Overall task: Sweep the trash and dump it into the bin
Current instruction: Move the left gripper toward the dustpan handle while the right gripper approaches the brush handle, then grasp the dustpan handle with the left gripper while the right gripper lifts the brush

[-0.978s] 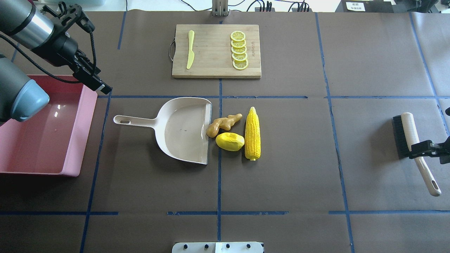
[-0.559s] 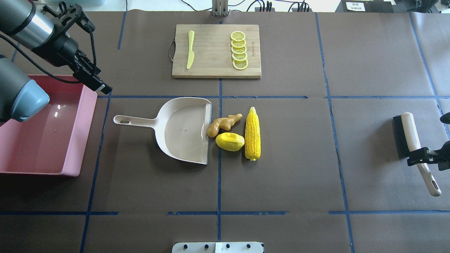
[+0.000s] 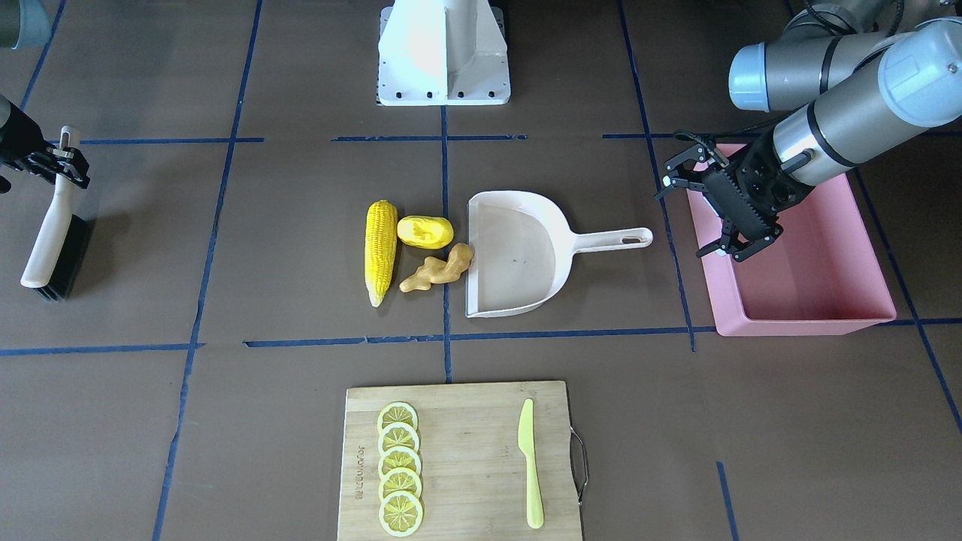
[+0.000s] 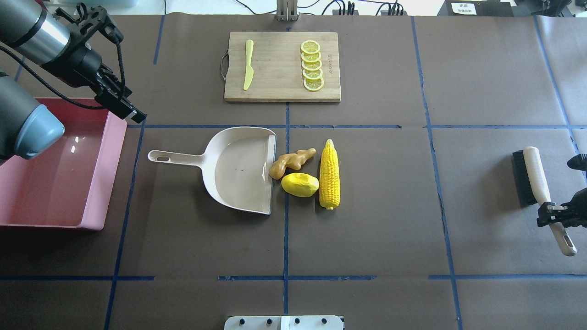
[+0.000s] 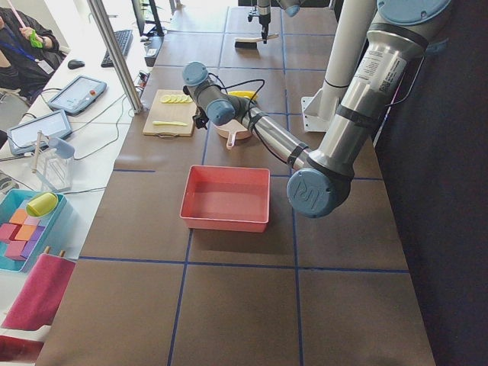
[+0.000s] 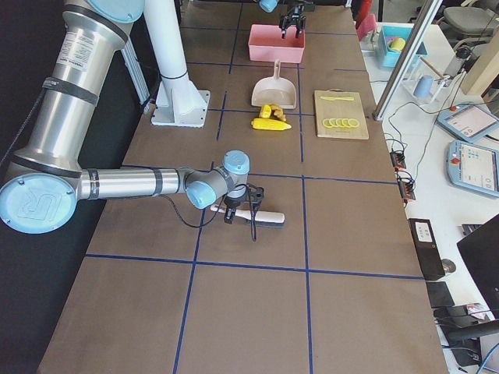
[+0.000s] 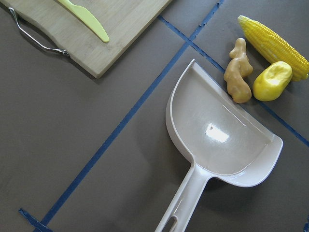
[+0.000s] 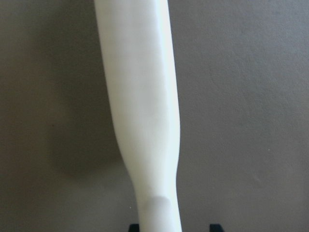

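Front cam: I see a brown paper table (image 3: 263,421) with blue tape. Corn cob (image 3: 380,248), yellow fruit piece (image 3: 425,231) and knobbly ginger root (image 3: 440,272) sit mid-frame by the dustpan (image 3: 518,255). Left gripper (image 3: 706,210) is spread open at the pink bin (image 3: 804,319), right side. Overhead, right edge: right gripper (image 4: 553,215) straddles the brush handle (image 4: 534,169). Wrist cam shows its jaws apart.

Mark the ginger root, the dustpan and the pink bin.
ginger root (image 4: 288,162): overhead view, middle of the root.
dustpan (image 4: 240,167): overhead view, bare pan floor.
pink bin (image 4: 107,174): overhead view, its right-hand wall.
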